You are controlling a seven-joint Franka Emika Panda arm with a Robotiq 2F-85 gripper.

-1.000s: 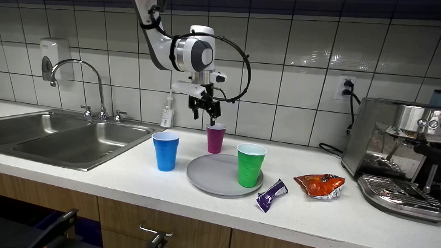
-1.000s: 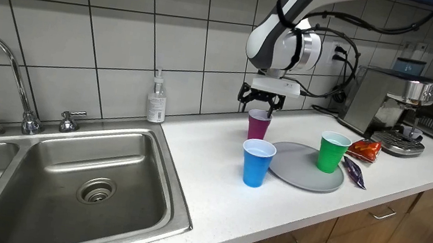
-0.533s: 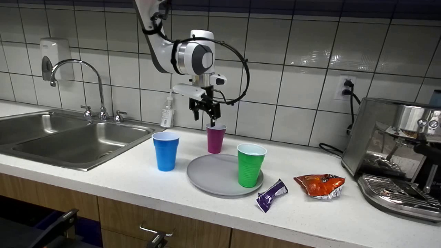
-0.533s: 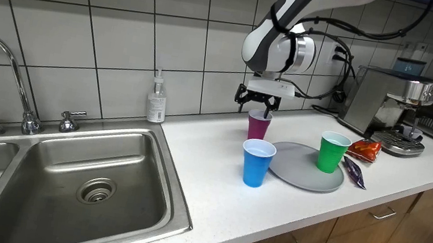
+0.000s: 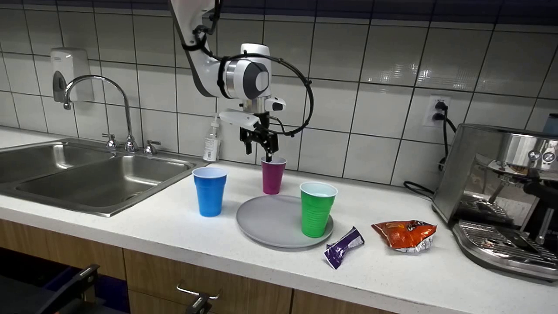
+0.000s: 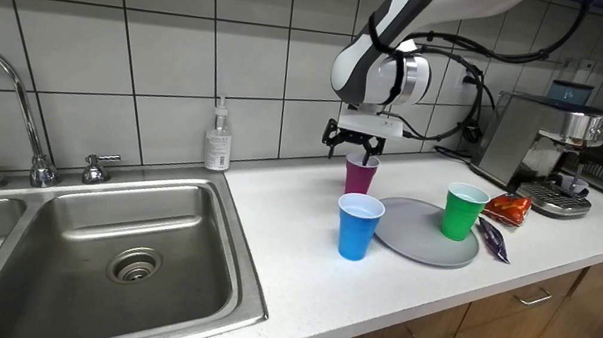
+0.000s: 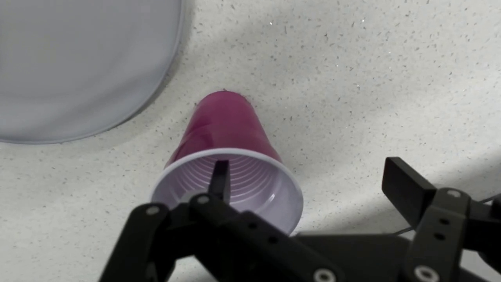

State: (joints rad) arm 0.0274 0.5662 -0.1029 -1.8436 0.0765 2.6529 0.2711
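My pincer is released and spread wide. Below it, the magenta cup stands upright on the counter, one finger over its mouth; whether that fingertip dips inside I cannot tell. My other finger hangs outside, clear of the rim. Farther from my pincer than this cup, and also below its level, are a grey plate bearing a green cup, and an upright blue cup.
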